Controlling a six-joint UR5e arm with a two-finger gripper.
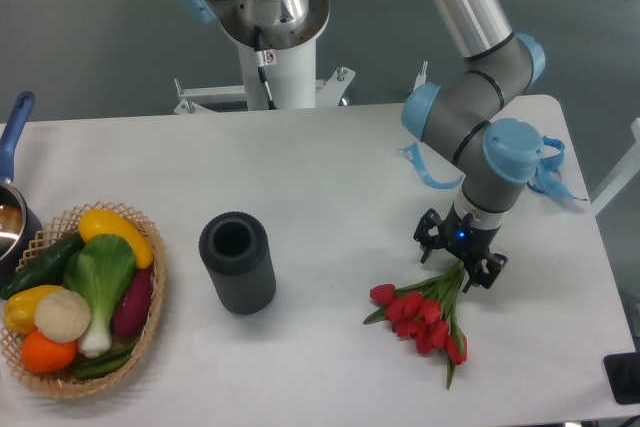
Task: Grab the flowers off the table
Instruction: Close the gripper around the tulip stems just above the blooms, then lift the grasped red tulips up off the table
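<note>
The flowers (425, 313), a bunch of red tulips with green stems and leaves, lie on the white table (330, 177) at the front right. Their stem ends point up and right towards the arm. My gripper (460, 253) points down just above the stem ends. Its two dark fingers (430, 232) stand apart on either side of the stems, so it is open. The tips are close to the tabletop. I cannot tell whether the fingers touch the stems.
A dark grey upright cylinder vase (238, 262) stands mid-table. A wicker basket (157, 282) of vegetables sits at the front left, with a blue-handled pot (12, 217) behind it. Curled blue ribbon pieces (425, 169) lie by the arm. The table's right edge is near.
</note>
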